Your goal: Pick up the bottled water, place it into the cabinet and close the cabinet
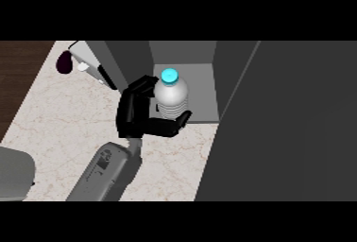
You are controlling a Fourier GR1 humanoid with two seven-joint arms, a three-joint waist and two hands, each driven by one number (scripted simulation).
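The bottled water [171,97], clear with a cyan cap, stands upright at the front left of the open cabinet's grey shelf [199,94]. My left hand [136,116] is against the bottle's left side, with its fingers [141,85] reaching up along that side. Its thumb [180,119] curls round the near side, so the hand is shut on the bottle. The grey forearm [105,172] comes in from the lower edge. The cabinet door [293,123] is a big dark panel, swung open at the right. My right hand does not show.
The marble counter [63,118] spreads to the left, with dark wood floor beyond its left edge. A dark purple object [64,62] and a white object [89,60] lie at the back left. A grey rounded shape [14,172] sits at the lower left edge.
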